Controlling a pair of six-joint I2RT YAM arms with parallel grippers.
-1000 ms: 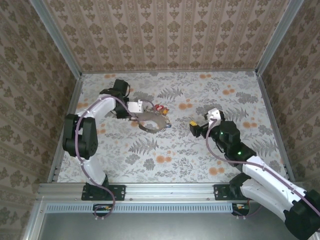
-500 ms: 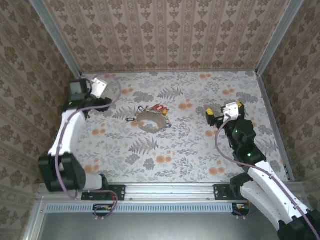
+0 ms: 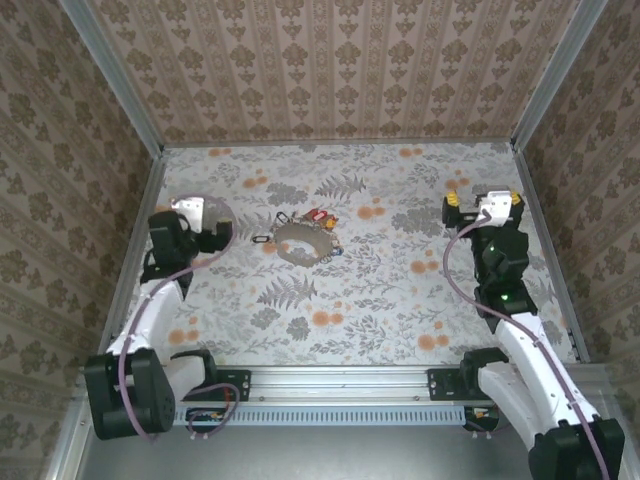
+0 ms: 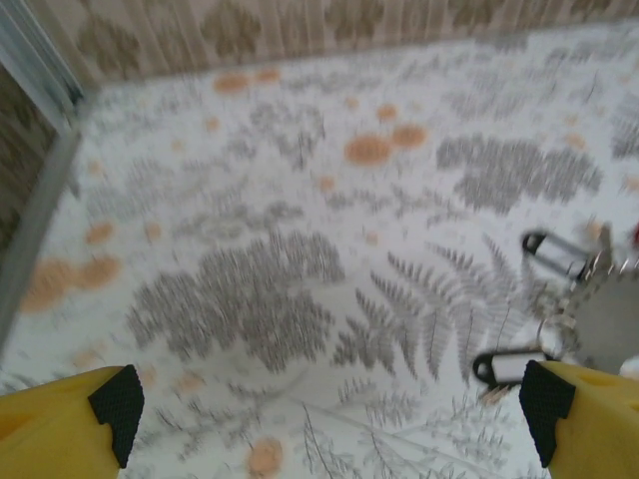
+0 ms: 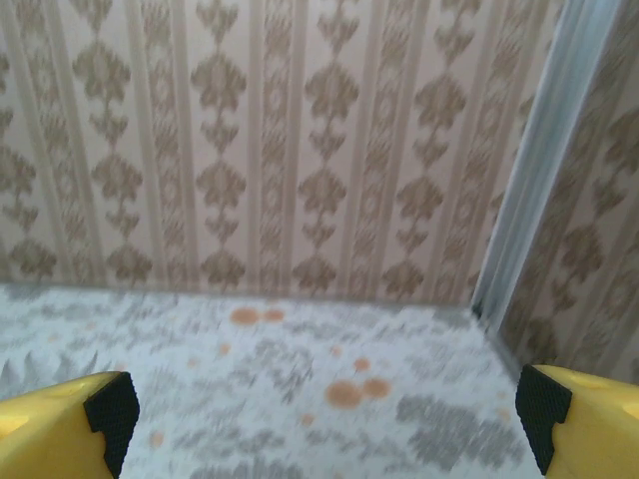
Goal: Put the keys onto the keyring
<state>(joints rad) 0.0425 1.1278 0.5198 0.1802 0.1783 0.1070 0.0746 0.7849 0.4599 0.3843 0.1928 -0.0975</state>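
The keyring [image 3: 300, 243], a broad grey-beige loop, lies flat on the patterned table left of centre. Several keys cluster around it: a red one [image 3: 318, 215] at its far side and a black tag [image 3: 265, 239] at its left. In the left wrist view, two black-rimmed tags [image 4: 554, 250] [image 4: 507, 367] and the blurred keyring [image 4: 607, 321] sit at the right edge. My left gripper [image 3: 193, 218] [image 4: 329, 424] stands open and empty near the table's left side, well apart from the ring. My right gripper [image 3: 481, 198] [image 5: 324, 424] is open and empty at the far right.
Patterned walls enclose the table on three sides. A metal corner post [image 5: 529, 190] stands close ahead of the right gripper. The left wall's rail [image 3: 135, 250] runs just beside the left arm. The metal frame [image 3: 330, 385] with both arm bases lines the near edge.
The left gripper opened and swung back to the left edge. The right arm pulled away toward the far right. Keyring and keys stay where they were.
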